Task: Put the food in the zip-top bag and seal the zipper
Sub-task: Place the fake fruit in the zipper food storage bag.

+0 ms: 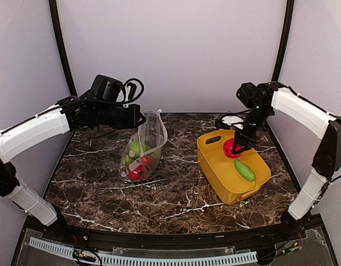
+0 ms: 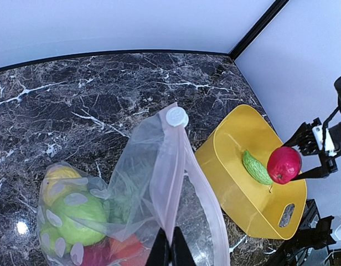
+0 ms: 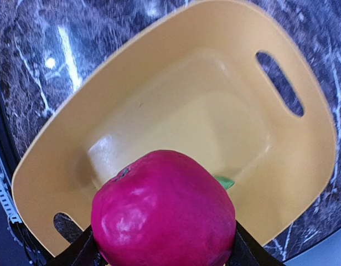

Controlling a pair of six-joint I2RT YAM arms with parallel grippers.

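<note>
The right hand (image 1: 237,145) grips a red apple (image 3: 162,213) just above the yellow tub (image 1: 223,176), where a green pickle (image 1: 244,169) lies. Left of the tub, the left hand (image 2: 170,250) is pinched shut on the zip-top bag (image 1: 151,133), which holds more food (image 2: 76,213)

Right wrist view: the red fruit (image 3: 162,213) is filling the lower centre and running off the bottom edge. It is covering most of the right jaws, with only dark slivers showing on either side. It is also hiding all but one tip of the green piece (image 3: 225,182) in the yellow tub (image 3: 292,166), and part of the near handle slot (image 3: 62,224).

Left wrist view: the bottom edge is cutting off the left jaws and the lower zip-top bag (image 2: 154,166). Spot print is blurring the food (image 2: 76,213) inside.

Top view: the left jaws are showing too small to tell apart from the bag's edge.
</note>
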